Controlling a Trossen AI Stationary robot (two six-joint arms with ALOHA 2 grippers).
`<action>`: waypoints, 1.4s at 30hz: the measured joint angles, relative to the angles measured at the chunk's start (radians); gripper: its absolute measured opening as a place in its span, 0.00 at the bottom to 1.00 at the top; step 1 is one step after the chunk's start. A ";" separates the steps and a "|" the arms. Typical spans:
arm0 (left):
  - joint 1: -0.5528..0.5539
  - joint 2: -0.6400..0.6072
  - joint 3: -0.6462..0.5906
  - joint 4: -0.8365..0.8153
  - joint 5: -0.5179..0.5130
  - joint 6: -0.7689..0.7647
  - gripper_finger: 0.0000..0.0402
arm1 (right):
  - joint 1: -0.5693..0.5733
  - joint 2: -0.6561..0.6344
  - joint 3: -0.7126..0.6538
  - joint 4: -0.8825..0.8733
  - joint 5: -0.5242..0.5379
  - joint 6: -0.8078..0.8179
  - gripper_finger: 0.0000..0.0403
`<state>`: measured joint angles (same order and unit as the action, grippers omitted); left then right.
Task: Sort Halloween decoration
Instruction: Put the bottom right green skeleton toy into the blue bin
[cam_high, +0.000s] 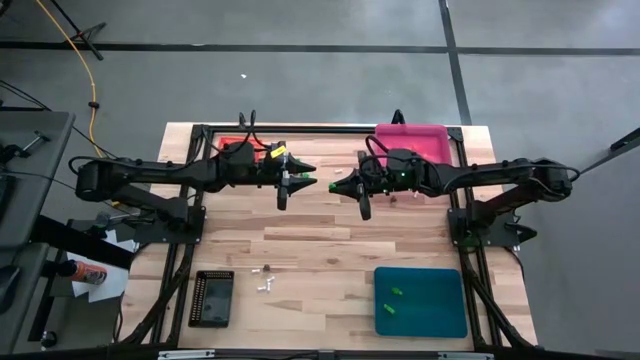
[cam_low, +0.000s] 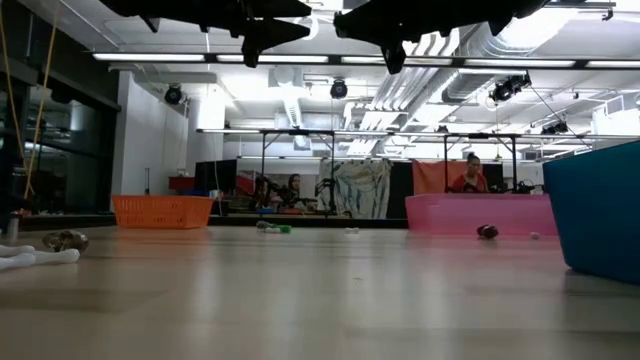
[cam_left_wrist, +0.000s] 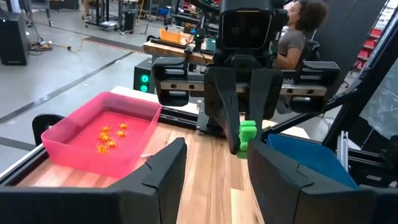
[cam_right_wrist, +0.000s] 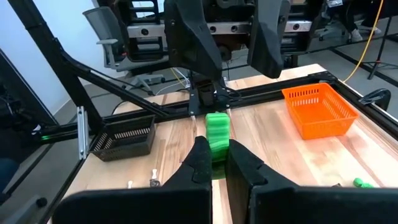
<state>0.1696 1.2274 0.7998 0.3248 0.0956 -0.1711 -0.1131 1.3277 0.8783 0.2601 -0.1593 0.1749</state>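
My right gripper (cam_right_wrist: 214, 152) is shut on a bright green trinket (cam_right_wrist: 217, 130), high over the table's middle (cam_high: 335, 186). My left gripper (cam_left_wrist: 214, 149) faces it from the table's left (cam_high: 308, 168), open, a short way off and touching nothing. Both grippers lie nearly level, tip toward tip. More Halloween decoration lies about. Orange trinkets (cam_left_wrist: 109, 138) are in the pink tray (cam_left_wrist: 74, 146). Green ones (cam_high: 392, 300) are in the teal tray (cam_high: 440, 318). White ones (cam_high: 265, 283) lie on the table near the black tray (cam_high: 212, 298). My right gripper pinches the green trinket's near end (cam_right_wrist: 217, 148) between its two fingertips. The fingers lie about level and point toward the table's left. The trinket sticks out past the fingertips toward my left gripper, well clear of the table.
An orange tray (cam_right_wrist: 320, 112) stands at the far left under my left arm. Single trinkets lie on the wood: a green one (cam_low: 275, 228), a dark brown one (cam_low: 487, 231) near the pink tray (cam_low: 475, 213), and pale ones (cam_low: 40, 252) at the near left.
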 joint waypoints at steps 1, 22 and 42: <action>0.000 0.000 0.000 0.000 0.000 0.000 0.39 | 0.000 0.000 0.000 0.000 0.000 0.000 0.00; 0.000 0.000 0.000 -0.023 -0.007 0.041 0.39 | 0.602 -0.005 -0.010 -0.720 -0.341 0.819 0.03; 0.002 0.000 0.000 -0.038 -0.013 0.069 0.39 | 0.892 0.128 -0.125 -0.709 0.068 1.115 0.01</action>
<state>0.1715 1.2274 0.8001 0.2871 0.0829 -0.1021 0.7788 1.4553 0.7529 -0.4484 -0.0911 1.2902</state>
